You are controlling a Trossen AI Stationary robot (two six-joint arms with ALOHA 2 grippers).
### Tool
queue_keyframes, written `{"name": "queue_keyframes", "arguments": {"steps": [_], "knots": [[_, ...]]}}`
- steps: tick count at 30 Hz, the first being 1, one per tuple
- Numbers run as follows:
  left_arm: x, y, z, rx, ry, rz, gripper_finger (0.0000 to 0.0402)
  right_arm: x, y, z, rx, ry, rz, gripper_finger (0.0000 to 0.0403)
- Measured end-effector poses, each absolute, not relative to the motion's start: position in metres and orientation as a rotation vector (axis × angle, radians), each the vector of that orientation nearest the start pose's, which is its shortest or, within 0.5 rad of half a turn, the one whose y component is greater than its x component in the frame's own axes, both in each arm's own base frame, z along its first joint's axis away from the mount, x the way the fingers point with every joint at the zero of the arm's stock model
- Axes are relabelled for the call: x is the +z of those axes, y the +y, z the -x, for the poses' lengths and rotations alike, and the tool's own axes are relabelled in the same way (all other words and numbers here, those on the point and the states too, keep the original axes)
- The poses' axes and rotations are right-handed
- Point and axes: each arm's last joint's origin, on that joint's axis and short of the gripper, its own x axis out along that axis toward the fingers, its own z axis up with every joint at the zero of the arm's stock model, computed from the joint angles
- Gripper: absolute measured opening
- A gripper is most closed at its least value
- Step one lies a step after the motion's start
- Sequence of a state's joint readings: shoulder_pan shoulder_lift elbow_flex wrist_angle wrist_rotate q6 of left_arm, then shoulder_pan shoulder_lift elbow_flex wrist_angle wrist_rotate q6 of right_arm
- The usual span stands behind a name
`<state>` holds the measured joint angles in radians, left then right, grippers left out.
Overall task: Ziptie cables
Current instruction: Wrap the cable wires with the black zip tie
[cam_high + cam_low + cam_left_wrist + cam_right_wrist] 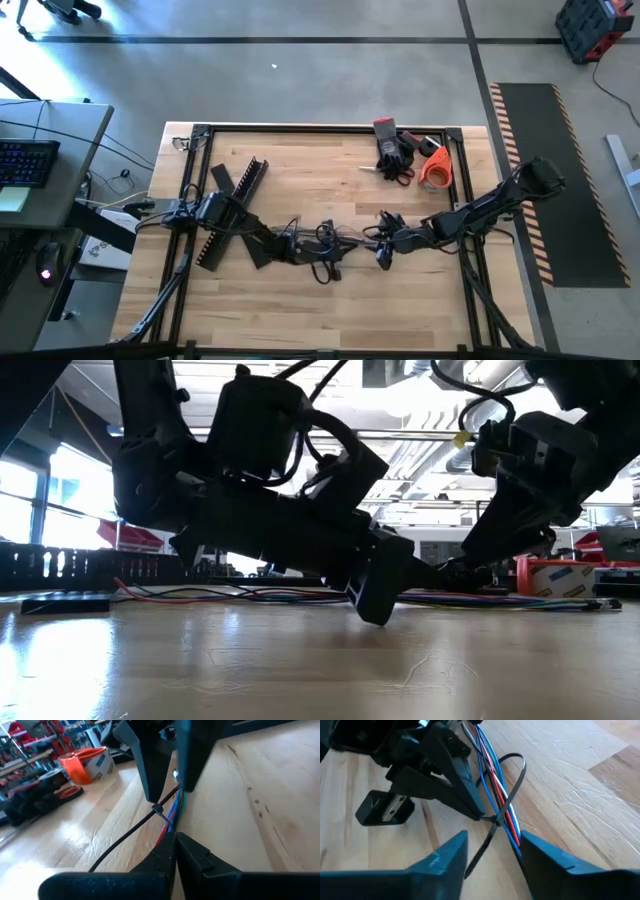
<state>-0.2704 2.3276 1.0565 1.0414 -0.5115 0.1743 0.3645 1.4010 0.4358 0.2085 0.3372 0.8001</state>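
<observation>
The cables point(492, 775), thin blue, red and green wires, lie along the table point(300, 310) between my two grippers. A black ziptie point(519, 775) loops around them, and its head point(496, 818) sits on the bundle. The ziptie's tail point(479, 851) runs out between the open fingers of my right gripper point(494, 836), which comes in from the table's right. My left gripper point(175, 842) comes from the left and is shut. Its tips point(481, 814) stand right at the ziptie's head. My left gripper has its shut tips against the bundle beside the ziptie's head point(157, 810), coming slanted down from the table's left, along the wires. The wires point(172, 826) vanish behind the tips, so I cannot tell whether any is pinched. Whether my right gripper touches the tail or the wires, I cannot tell.
Two black slotted bars point(235, 195) lie crossed at the table's left, under the left arm. At the far right lie an orange tape roll point(436, 170), red-handled scissors point(400, 176) and a black glove point(395, 150). Black frame rails point(465, 190) edge the table.
</observation>
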Motion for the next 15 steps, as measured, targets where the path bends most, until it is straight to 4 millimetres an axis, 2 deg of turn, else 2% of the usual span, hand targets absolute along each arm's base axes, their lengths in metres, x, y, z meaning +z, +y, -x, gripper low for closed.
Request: {"name": "queue_keyframes", "arguments": {"steps": [10, 15], "knots": [[0.0592, -0.0987, -0.4096, 0.259, 0.231, -0.268, 0.0000, 0.1310, 0.0749, -0.2213, -0.228, 0.684, -0.496, 0.0012], [0.0588, -0.0965, -0.4106, 0.229, 0.228, -0.222, 0.0028, 0.1313, 0.0741, -0.2214, -0.251, 0.668, -0.463, 0.0002]]}}
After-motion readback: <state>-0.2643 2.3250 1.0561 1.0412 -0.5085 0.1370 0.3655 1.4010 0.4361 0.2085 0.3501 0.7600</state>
